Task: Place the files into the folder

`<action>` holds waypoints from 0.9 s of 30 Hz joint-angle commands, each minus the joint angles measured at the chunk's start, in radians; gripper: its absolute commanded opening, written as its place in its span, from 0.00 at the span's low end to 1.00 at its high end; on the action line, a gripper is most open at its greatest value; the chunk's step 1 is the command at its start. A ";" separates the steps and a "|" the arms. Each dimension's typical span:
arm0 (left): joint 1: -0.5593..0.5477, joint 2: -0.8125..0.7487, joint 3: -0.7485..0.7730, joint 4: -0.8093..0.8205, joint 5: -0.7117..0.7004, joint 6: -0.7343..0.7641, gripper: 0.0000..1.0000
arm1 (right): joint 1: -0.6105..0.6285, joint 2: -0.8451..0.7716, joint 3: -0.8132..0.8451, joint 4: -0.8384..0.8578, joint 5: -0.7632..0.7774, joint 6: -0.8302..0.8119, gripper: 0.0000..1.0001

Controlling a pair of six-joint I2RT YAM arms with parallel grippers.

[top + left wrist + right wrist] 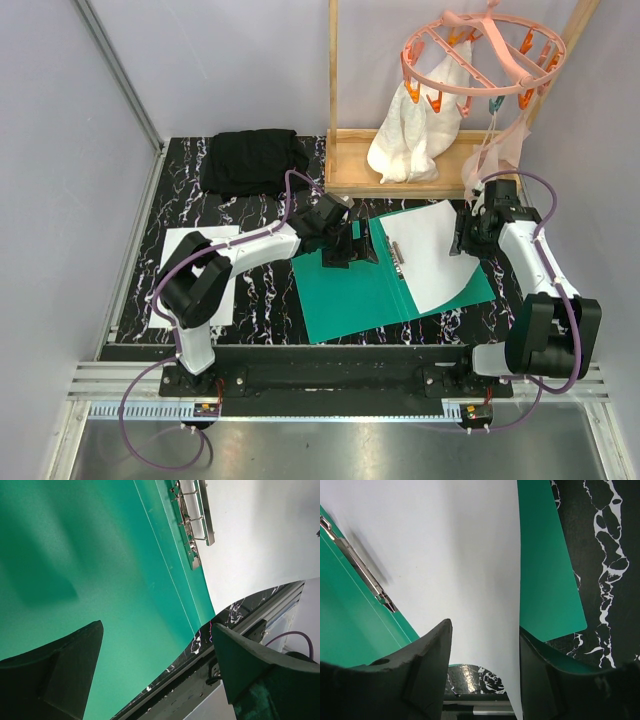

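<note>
The teal folder (pixel 340 300) lies open on the table, its metal clip (pixel 192 520) along the spine. One white file (pixel 435 260) rests on the folder's right half, its near corner curved back from the folder's edge. A second file (pixel 226 306) lies flat at the left, partly under my left arm. My left gripper (pixel 352 248) hovers open over the folder's bare left half (pixel 100 555), nothing between its fingers. My right gripper (pixel 462 238) is open at the sheet's far right edge. The paper (pixel 445 540) passes between its parted fingers (pixel 435 650) without being pinched.
A folded black cloth (pixel 255 160) lies at the back left. A wooden frame (pixel 345 175) at the back holds a white garment (pixel 420 130) hung from a pink clip hanger (pixel 480 55). Black marbled tabletop (pixel 270 290) surrounds the folder, with a metal rail (pixel 330 375) along the near edge.
</note>
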 commanded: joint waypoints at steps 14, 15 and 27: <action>0.004 -0.060 0.004 0.037 0.031 0.000 0.94 | 0.016 0.044 0.066 -0.080 0.153 0.051 0.73; 0.004 -0.062 0.004 0.036 0.031 0.003 0.93 | 0.018 0.041 0.066 -0.077 0.178 0.053 0.75; 0.015 -0.175 -0.017 0.046 -0.040 0.155 0.95 | 0.321 0.003 0.238 0.003 0.471 0.180 0.97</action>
